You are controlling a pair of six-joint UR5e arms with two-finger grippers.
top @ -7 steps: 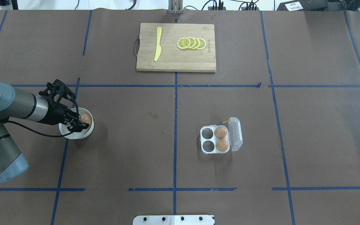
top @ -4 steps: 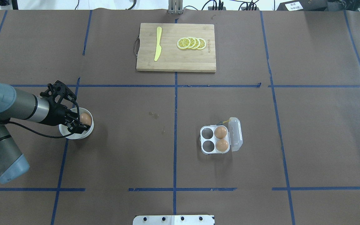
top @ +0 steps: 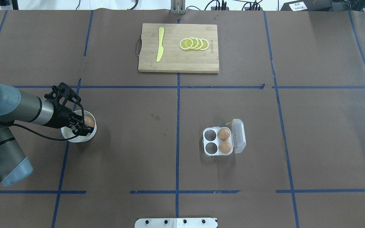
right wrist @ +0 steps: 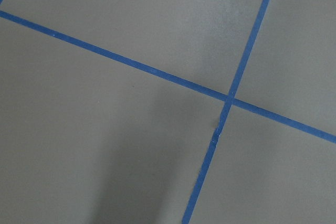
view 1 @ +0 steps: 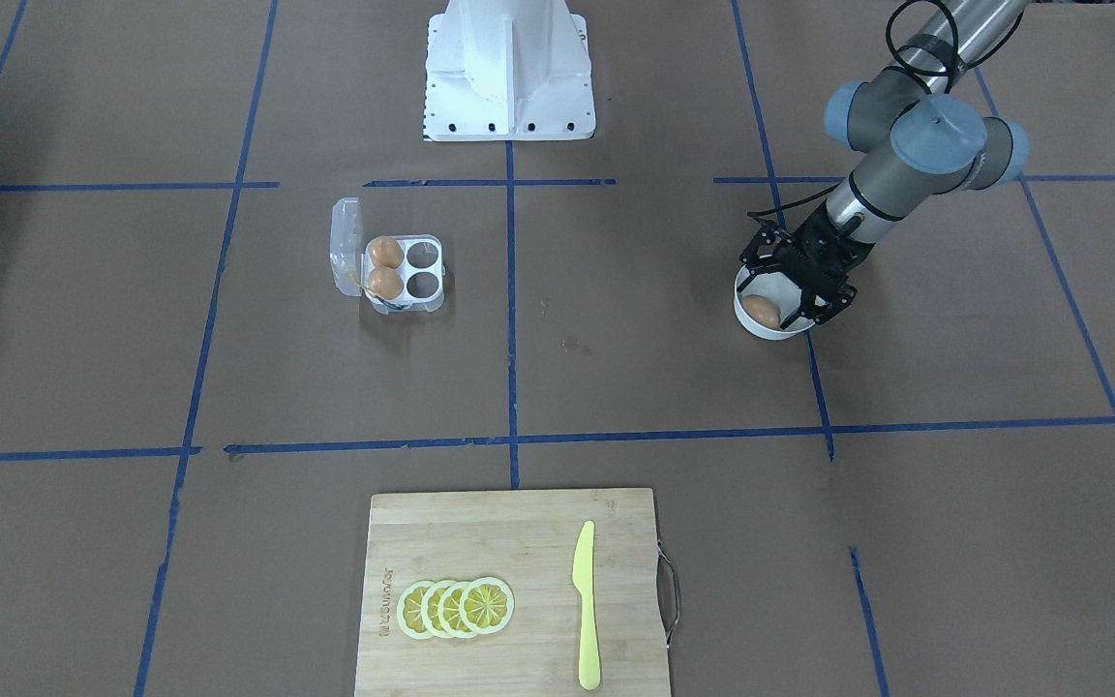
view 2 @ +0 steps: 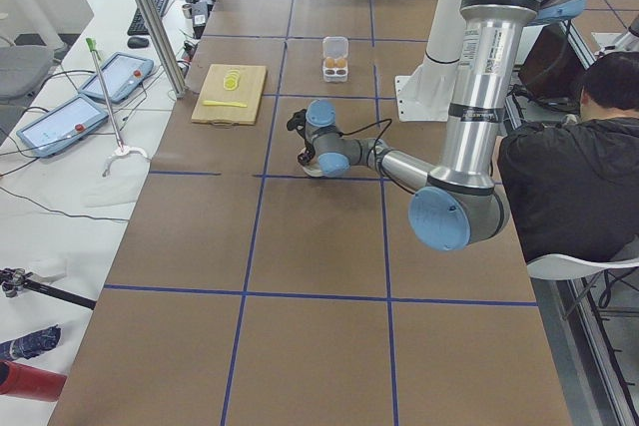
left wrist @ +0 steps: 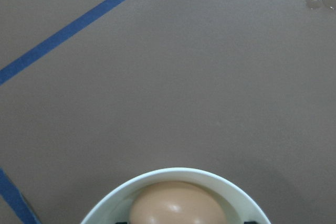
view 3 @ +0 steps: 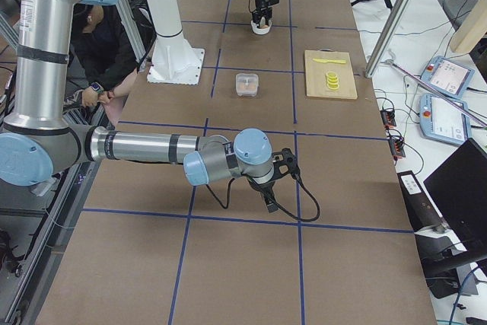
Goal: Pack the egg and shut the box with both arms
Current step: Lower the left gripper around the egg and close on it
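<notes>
The egg (top: 88, 121) lies in a round white bowl (top: 74, 139) at the table's left; it also shows in the front view (view 1: 762, 312) and the left wrist view (left wrist: 176, 205). My left gripper (top: 86, 123) is lowered into the bowl, open, one finger on each side of the egg without touching it. The clear box (top: 210, 135) stands right of centre with its lid (top: 239, 136) open, two brown eggs in its right cells and two left cells empty. My right gripper (view 3: 272, 192) hangs over bare table far to the right; I cannot tell if it is open or shut.
A wooden cutting board (top: 177, 60) with a yellow knife (top: 160, 44) and lemon slices (top: 194, 43) lies at the far centre. The white pedestal base (view 1: 509, 87) stands at the robot's edge. Blue tape lines cross the brown table.
My left arm has moved slightly right. The bowl has shifted a little to the right. The box has not moved.
</notes>
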